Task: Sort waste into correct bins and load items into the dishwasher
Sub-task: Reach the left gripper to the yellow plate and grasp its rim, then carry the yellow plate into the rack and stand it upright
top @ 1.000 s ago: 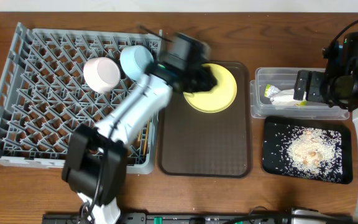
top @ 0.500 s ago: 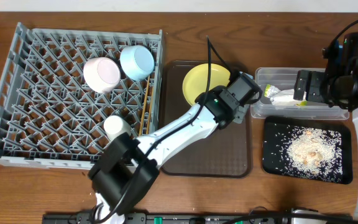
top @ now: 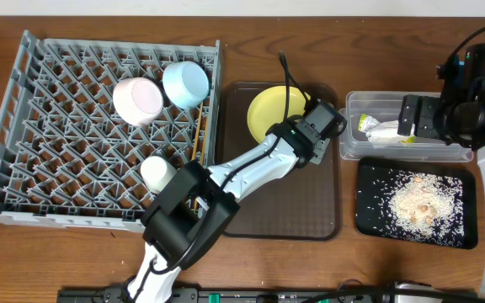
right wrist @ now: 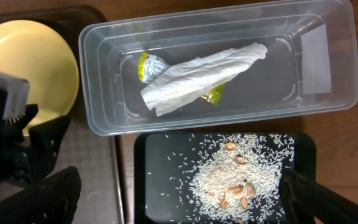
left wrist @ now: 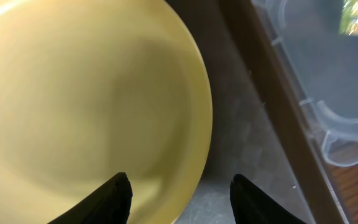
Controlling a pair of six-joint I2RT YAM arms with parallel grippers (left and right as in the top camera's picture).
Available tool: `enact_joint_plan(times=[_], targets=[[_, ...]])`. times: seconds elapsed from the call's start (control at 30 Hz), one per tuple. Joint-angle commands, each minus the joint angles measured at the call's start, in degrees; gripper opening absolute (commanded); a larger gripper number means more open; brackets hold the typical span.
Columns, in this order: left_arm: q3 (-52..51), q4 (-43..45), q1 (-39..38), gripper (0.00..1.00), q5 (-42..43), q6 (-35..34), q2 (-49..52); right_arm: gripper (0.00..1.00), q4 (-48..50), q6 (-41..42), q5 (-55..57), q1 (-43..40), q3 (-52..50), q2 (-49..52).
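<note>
The yellow-green plate (top: 269, 108) (left wrist: 86, 93) lies at the back of the brown serving tray. My left gripper (top: 314, 135) (left wrist: 182, 199) is open at the plate's right edge, low over it. One finger is above the plate and the other above the tray, with the rim between them untouched. My right gripper (top: 417, 118) (right wrist: 188, 199) hangs wide open and empty over the clear tub (top: 394, 154) and the black tray (top: 370, 215). The tub holds the napkin (right wrist: 197, 74) and the wrapper (right wrist: 149, 64). Rice scraps (top: 419, 202) lie in the black tray.
The grey dish rack (top: 57, 168) at the left holds a white bowl (top: 137, 99), a light blue bowl (top: 185, 82), a white cup (top: 157, 172) and chopsticks (top: 199, 156). The brown tray (top: 276, 202) sits between rack and bins. My left arm crosses it.
My left arm has swung from the plate's left side to its right edge, and its jaws have spread wider. The right arm has stayed still.
</note>
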Motion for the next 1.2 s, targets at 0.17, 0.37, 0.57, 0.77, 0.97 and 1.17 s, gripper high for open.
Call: enact_joint_plan(times=[0.17,0.37,0.57,0.77,0.97,1.17], targets=[[0.35,0.26,0.31,0.56,0.59,4.72,4.96,0.99,0.02,0.72,0.0,-0.57,0.11,0.07],[0.37,0.26,1.22,0.26,0.44,7.56,5.18,0.99,0.02,0.72,-0.02,-0.57,0.11,0.07],[0.37,-0.68,2.95,0.08,0.46,7.67,-0.57,0.99,0.02,0.72,-0.02,-0.57,0.11,0.07],[0.37,-3.28,5.09,0.08,3.04,7.65,-13.97,0.99,0.02,0.72,0.0,-0.57,0.11,0.07],[0.37,-8.31,10.05,0.08,12.57,4.68,-30.56,0.99,0.02,0.72,0.0,-0.57,0.11,0.07],[0.37,-19.43,25.09,0.08,34.12,-0.85,-41.55,0.99,0.02,0.72,-0.02,-0.57,0.11,0.07]])
